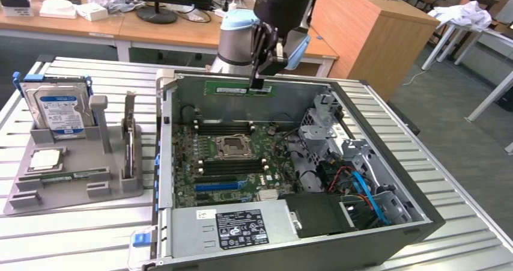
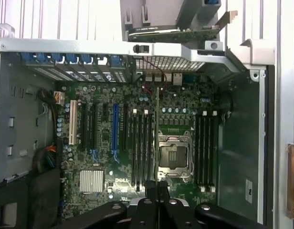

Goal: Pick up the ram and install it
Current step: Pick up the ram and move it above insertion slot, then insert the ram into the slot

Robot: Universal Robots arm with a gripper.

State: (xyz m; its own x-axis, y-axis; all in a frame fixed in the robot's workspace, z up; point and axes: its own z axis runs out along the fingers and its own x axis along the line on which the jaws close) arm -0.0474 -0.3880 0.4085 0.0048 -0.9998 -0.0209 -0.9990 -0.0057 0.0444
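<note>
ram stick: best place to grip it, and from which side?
Pinch the ram across its flat faces at the upper long edge, from above, as the end effector holds it now. It's thin and on edge; the lower edge stays free for the motherboard slots.

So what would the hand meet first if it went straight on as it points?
Likely the memory slots beside the processor socket on the motherboard, with the ram stick in the hand touching first; depth unclear.

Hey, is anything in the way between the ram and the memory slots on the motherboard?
Nothing visible. The ram, held in the shut jaws, hangs over the open case, and the memory slots beside the CPU socket look bare.
</note>
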